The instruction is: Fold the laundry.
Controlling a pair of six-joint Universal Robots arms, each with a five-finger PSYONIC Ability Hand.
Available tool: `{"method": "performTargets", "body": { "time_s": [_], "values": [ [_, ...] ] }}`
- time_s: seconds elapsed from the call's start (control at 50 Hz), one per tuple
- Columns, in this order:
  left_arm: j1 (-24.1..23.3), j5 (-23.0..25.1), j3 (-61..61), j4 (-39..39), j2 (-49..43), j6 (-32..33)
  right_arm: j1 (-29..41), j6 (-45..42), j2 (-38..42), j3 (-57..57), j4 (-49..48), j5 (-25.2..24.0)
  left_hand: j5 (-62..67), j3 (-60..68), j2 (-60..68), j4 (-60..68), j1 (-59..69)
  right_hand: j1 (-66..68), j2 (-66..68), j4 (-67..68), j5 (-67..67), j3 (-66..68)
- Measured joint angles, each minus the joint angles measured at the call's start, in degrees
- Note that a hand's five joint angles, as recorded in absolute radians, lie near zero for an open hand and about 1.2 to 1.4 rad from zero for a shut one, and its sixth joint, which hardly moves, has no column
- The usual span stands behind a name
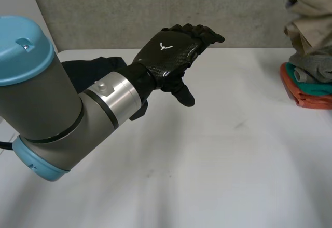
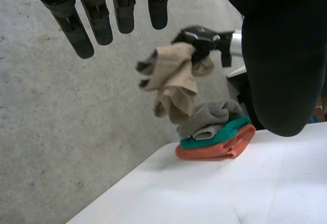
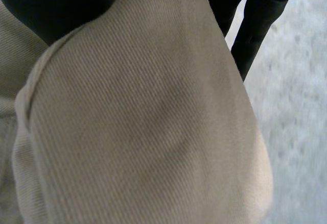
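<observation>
**Status of work**

1. Completed items. A stack of three folded pieces rests at the right edge of the table (image 1: 218,165), toward its far side. The orange cloth (image 2: 217,149) is at the bottom, the teal cloth (image 2: 225,132) lies on it, and the grey cloth (image 2: 212,114) is on top. All three appear folded.

2. Item in hand. The right hand (image 2: 204,38) grasps the beige cloth (image 2: 176,81), with the fabric bunched around its fingers. The cloth hangs above the stack, and its lower end is close to the grey cloth; contact cannot be confirmed. It appears crumpled rather than flat, so it is judged not yet folded. In the right wrist view the fabric lies directly against the palm.

3. Free hand. The left hand (image 1: 168,51) is released and holds nothing. Its fingers (image 2: 97,22) are straight. It is raised above the middle of the table, well apart from the stack.

4. Outstanding items. A dark cloth (image 1: 96,67) lies in a loose heap near the far left corner of the table, partly behind the left arm (image 1: 62,108). It is judged unfolded.

5. Estimate. Three pieces are done. Two are left: the beige cloth, then the dark cloth.
</observation>
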Motion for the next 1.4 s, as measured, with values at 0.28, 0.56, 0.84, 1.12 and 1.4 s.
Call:
{"method": "performTargets", "body": {
  "time_s": [0.28, 0.56, 0.84, 1.12, 1.4],
  "values": [
    [-0.2, -0.2, -0.9, 0.3, -1.2, 0.2, -7.5, 6.4, 18.9, -4.5, -6.8, -9.6, 0.0, 0.0, 0.0, 0.0, 0.0, 0.0, 0.0, 0.3, 2.7, 0.0],
    [-0.2, -0.3, -0.7, 0.2, -2.6, 0.5, -8.3, 5.9, 18.7, -0.1, -6.9, -10.3, 0.0, 0.0, 0.0, 0.0, 0.0, -42.2, -50.4, -49.6, -31.0, -48.9],
    [-0.4, -0.2, -0.5, 0.2, -1.8, 0.4, -10.9, 3.4, 1.5, 14.0, 2.6, -6.9, 0.0, 0.0, 0.0, 0.0, 0.0, -45.3, -53.3, -55.5, -48.8, -54.0],
    [-0.6, -0.1, -0.4, 0.2, -0.8, 0.1, -23.3, -22.7, -15.8, 28.1, 23.3, -2.8, 0.0, 0.0, 0.0, 0.0, 0.0, -45.3, -53.3, -55.5, -48.8, -54.0],
    [0.4, -2.8, 0.9, 3.9, 5.9, -0.6, -18.3, -33.7, -30.6, 28.4, 14.0, 26.7, 0.0, 0.0, 0.0, 0.0, 0.0, -45.3, -53.3, -55.5, -48.8, -54.0]
  ]
}}
